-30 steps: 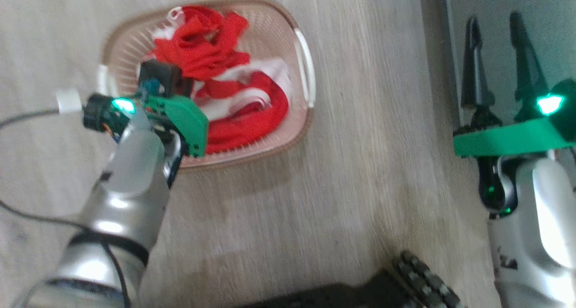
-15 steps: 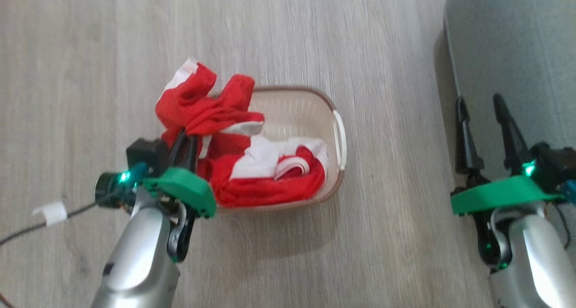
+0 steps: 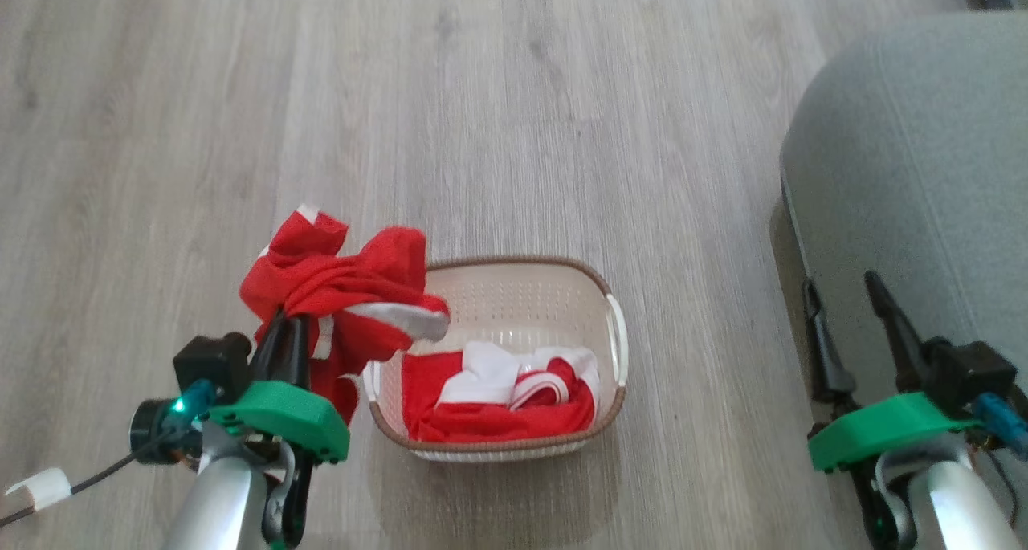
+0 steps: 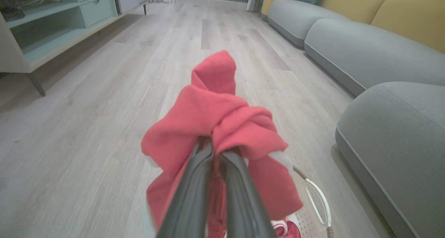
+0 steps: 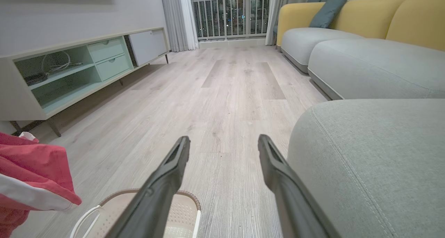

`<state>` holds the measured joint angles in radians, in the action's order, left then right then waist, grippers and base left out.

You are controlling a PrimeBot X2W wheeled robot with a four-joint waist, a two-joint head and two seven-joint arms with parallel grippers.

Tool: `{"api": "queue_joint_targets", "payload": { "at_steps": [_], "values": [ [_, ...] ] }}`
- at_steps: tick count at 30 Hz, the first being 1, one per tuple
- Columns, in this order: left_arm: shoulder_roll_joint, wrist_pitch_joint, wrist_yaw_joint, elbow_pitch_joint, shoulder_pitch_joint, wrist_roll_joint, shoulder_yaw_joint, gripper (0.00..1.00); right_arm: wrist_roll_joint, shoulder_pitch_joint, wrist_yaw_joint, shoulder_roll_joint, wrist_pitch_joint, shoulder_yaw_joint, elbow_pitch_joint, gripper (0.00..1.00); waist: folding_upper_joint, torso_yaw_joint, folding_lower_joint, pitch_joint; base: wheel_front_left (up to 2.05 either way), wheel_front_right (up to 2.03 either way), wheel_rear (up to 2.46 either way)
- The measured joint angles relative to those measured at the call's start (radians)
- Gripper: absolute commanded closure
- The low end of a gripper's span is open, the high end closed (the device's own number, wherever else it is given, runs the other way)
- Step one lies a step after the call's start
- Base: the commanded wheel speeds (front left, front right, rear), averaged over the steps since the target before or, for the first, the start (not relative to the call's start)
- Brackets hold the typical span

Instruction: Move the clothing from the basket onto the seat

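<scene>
Now mid-transfer: left claw (image 3: 285,333) is pinched on one red garment (image 3: 337,289), held up just left of the basket (image 3: 522,262). More clothing (image 3: 490,421) lies inside. Right claw (image 3: 839,285) is wide and empty, by the seat (image 3: 923,173). Next: swing the garment right over the seat, then release.

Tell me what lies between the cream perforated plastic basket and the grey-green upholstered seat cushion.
Only bare pale wood-plank floor, seen in the head view, separates the cream perforated plastic basket from the grey-green upholstered seat.
</scene>
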<state>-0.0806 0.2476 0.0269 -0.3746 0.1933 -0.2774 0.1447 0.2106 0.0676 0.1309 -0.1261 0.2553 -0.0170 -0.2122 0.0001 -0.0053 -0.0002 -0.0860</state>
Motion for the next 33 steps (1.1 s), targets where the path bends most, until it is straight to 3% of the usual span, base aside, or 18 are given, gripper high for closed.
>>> {"api": "queue_joint_targets", "payload": {
  "at_steps": [10,33],
  "values": [
    [-0.019,-0.024,0.000,0.016,-0.035,-0.005,0.001,1.00,0.000,-0.039,0.000,-0.007,0.000,0.025,-0.035,0.00,0.0000,0.037,0.0000,0.070,0.00,0.00,0.00],
    [-0.023,-0.026,0.018,0.034,-0.036,-0.025,0.010,1.00,0.000,-0.037,0.000,-0.013,0.000,0.052,-0.047,0.00,-0.0001,0.039,0.0001,0.067,0.00,0.00,0.00]
  ]
}}
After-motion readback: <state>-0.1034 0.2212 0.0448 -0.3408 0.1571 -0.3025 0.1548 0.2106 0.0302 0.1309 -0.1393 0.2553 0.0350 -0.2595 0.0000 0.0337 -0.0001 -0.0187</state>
